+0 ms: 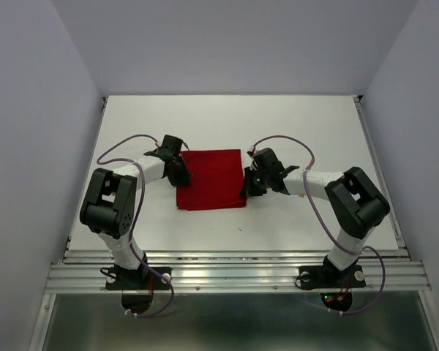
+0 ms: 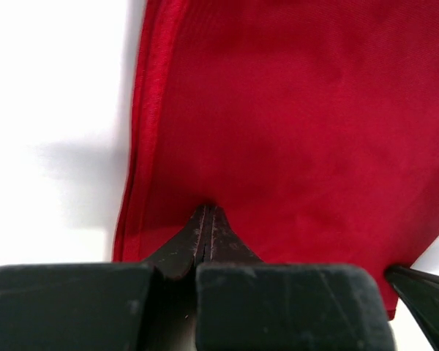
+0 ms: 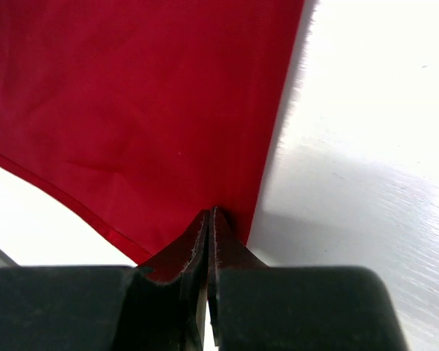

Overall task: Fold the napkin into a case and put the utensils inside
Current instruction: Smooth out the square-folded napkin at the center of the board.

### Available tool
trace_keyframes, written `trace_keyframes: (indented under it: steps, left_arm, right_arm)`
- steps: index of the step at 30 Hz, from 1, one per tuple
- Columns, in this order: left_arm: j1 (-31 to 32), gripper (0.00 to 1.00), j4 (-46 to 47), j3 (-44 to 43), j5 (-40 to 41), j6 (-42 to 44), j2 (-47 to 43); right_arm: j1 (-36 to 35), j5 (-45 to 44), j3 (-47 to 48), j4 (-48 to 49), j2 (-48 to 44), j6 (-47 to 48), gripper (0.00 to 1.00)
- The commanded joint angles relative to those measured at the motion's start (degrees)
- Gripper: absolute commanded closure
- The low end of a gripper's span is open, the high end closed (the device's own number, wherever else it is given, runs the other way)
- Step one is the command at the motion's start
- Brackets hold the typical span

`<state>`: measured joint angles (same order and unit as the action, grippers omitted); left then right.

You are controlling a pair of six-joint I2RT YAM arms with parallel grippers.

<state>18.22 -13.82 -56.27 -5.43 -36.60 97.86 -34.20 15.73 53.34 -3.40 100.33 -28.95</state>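
While I watch from the overhead camera, the napkin (image 1: 211, 180) lies flat in the middle of the white table (image 1: 278, 124), a plain red rectangle sitting a little askew between my two arms. Both arms reach inward from their bases at the near edge, one to each side of the cloth.

The left gripper (image 1: 181, 174) is at the napkin's left edge, roughly midway along it. In its wrist camera the two dark fingers (image 2: 194, 241) are pressed together with no gap I can see, and the tips come to a point on the red fabric a little inside its edge, so I read it as pinched onto the cloth. Along that left edge the fabric shows several thin layers stacked on one another. A dark shape pokes in at the lower right corner of that view; I cannot tell what it is.

The right gripper (image 1: 247, 186) is at the napkin's right edge, closer to the near corner. Its wrist view shows the fingers (image 3: 223, 245) closed tight against each other, the tips meeting just inside the cloth's border, nipping the fabric. Bare white table fills the rest of that view on the right, with the arm's shadow falling across it
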Motion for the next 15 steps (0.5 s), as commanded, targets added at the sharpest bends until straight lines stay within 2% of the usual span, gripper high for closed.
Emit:
trace_keyframes:
  steps: [1,8,15]
  left_arm:
    - [-0.1,1.0,0.9,0.2,0.0,0.6,1.1]
    - [-0.1,1.0,0.1,-0.8,0.4,1.4,-1.3]
    - [-0.1,1.0,-0.4,-1.6,0.6,1.8,-0.7]
  right_arm:
    - [-0.8,-3.2,0.5,0.8,-2.8,0.9,0.97]
    - [-2.4,-0.3,-0.8,3.6,-7.2,-0.9,0.97]
    - [-4.1,2.7,-6.3,11.2,-1.8,-4.0,0.98]
